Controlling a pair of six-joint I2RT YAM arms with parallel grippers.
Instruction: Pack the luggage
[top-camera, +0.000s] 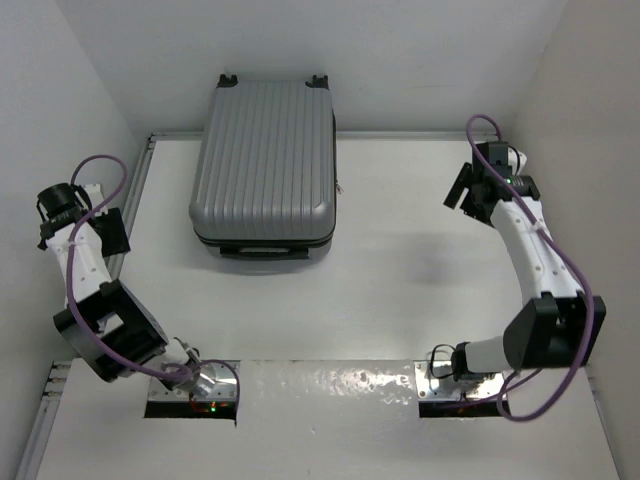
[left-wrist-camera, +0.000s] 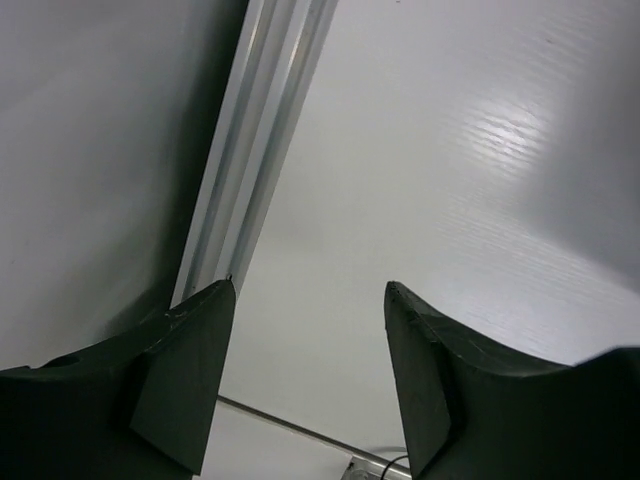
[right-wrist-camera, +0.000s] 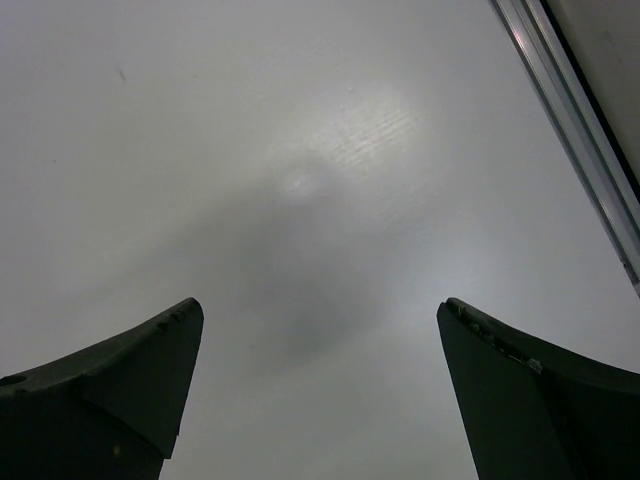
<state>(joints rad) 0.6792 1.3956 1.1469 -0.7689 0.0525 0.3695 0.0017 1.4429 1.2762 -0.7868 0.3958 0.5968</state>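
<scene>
Spread apart, empty: left gripper (left-wrist-camera: 309, 290), right gripper (right-wrist-camera: 320, 305), above white desk (top-camera: 400, 260). At far middle of desk, shut, lying flat: large silver-grey ribbed hard-shell suitcase (top-camera: 265, 160), well apart from both.

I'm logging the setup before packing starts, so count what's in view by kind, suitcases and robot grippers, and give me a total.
Suitcase: 1
Grippers: 2 (left gripper, right gripper, both open)
Total: 3
</scene>
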